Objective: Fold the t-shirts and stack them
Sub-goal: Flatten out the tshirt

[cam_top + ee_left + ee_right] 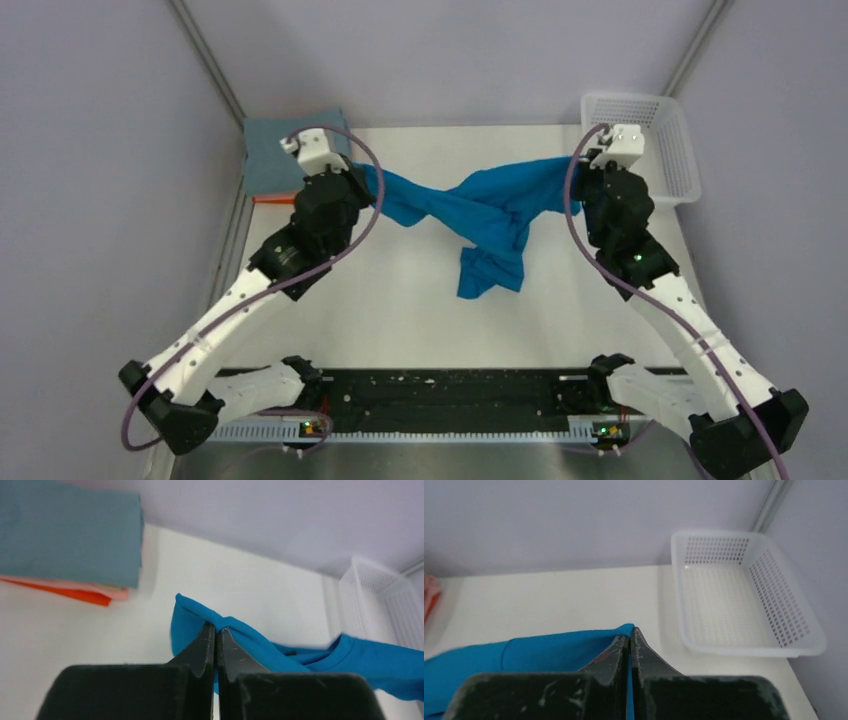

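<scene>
Pale grey walls (450, 50) are standing around a smooth white table (400, 320). The bright blue t-shirt (490, 205) is hanging stretched between the two arms over the far part of the table. It is soft and twisted in the middle, and a crumpled bunch is drooping down toward the table.

The left gripper (216, 629) is pinching one end of the blue cloth, with its black pointed fingers pressing tight together on a fold. The right gripper (629, 631) is pinching the other end the same way.

A neat stack of folded t-shirts (275, 160) is lying at the far left corner. A flat grey-blue t-shirt (70, 535) is sitting on top, and a pink t-shirt (117, 593) and an orange t-shirt (95, 598) are peeking out below it. A white plastic basket (670, 150) with lots of little holes is sitting at the far right corner, near the right gripper.
</scene>
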Robot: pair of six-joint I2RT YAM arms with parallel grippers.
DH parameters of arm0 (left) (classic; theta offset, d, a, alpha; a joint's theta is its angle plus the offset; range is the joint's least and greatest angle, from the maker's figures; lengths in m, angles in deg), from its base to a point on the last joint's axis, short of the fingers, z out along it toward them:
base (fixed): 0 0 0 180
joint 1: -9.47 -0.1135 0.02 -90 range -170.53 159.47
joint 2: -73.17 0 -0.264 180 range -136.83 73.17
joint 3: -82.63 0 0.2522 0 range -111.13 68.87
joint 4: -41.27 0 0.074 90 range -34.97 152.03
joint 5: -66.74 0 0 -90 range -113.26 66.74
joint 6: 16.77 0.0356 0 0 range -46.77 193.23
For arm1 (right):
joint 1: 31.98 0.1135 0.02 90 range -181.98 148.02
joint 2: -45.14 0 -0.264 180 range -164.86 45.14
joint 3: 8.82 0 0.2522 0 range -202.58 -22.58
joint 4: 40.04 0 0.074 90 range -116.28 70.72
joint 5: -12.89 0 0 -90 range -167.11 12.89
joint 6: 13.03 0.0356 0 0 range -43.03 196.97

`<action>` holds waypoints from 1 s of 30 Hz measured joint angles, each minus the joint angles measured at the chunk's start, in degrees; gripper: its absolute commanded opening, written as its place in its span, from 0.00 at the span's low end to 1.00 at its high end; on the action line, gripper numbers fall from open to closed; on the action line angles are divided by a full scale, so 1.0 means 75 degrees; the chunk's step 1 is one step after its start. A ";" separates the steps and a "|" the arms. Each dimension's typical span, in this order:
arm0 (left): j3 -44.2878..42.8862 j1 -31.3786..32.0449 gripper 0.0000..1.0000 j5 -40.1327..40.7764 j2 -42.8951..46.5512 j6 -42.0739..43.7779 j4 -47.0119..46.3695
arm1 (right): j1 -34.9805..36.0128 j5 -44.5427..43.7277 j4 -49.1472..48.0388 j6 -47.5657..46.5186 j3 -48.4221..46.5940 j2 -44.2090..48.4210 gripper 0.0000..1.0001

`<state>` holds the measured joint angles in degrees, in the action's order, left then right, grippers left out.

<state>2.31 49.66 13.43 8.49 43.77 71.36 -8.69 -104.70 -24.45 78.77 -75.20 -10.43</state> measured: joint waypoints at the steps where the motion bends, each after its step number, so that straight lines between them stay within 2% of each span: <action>1: -0.0073 -0.0012 0.00 0.0187 0.0318 0.0163 -0.0055 | -0.0017 0.0015 0.0006 -0.0023 -0.0192 0.0061 0.00; 4: -0.0493 -0.0052 0.00 0.0516 0.0944 0.0679 -0.0114 | -0.0020 0.0297 0.0085 -0.0044 -0.0924 0.0277 0.00; 11: -0.0935 -0.0052 0.00 0.0522 0.1967 0.1562 -0.0251 | -0.0026 0.1711 0.0714 0.0172 -0.2664 0.0641 0.00; 19: -0.0953 -0.0052 0.00 0.0679 0.3401 0.2014 -0.0251 | -0.0026 0.1958 0.1393 0.0079 -0.3783 0.1183 0.00; 25: -0.1227 -0.0052 0.00 -0.0221 0.4514 0.1990 -0.0032 | -0.0029 0.2739 0.2087 0.0017 -0.5208 0.1253 0.00; 30: -0.2090 -0.0052 0.00 -0.1279 0.4715 0.1950 0.0271 | -0.0026 0.3456 0.2381 0.0015 -0.6569 0.1259 0.00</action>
<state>-13.36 49.26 3.84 43.85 58.40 73.40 -8.89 -78.78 -6.60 78.88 -124.47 -0.99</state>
